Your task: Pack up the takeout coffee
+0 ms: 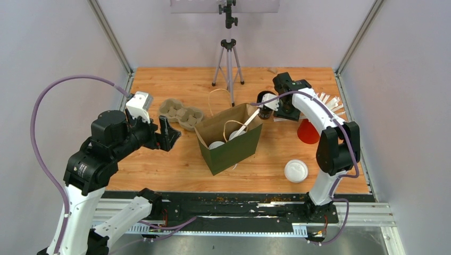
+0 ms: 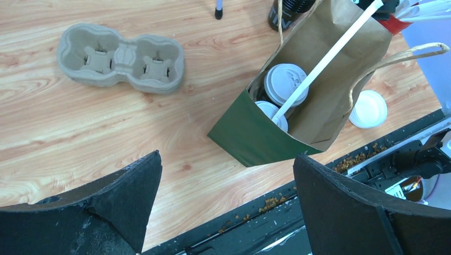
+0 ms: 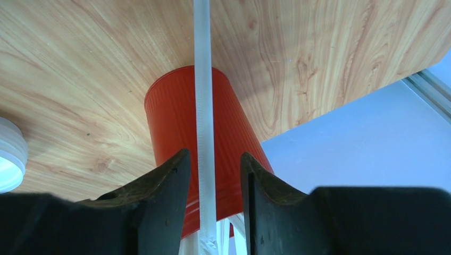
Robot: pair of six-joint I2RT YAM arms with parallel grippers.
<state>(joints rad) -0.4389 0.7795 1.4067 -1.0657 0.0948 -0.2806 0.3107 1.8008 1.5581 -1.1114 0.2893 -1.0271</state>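
coffee cups (image 2: 286,82): two, white lids, in bag (image 2: 250,135) | left end effector (image 2: 226,159): apart | right end effector (image 3: 214,154): apart around straw (image 3: 203,79)

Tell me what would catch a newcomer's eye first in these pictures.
The green paper bag stands open mid-table, with two white-lidded coffee cups inside and a long white straw slanting out toward the right gripper. Next, the red cup right of the bag and the empty pulp cup carrier to its left, near the open left gripper.
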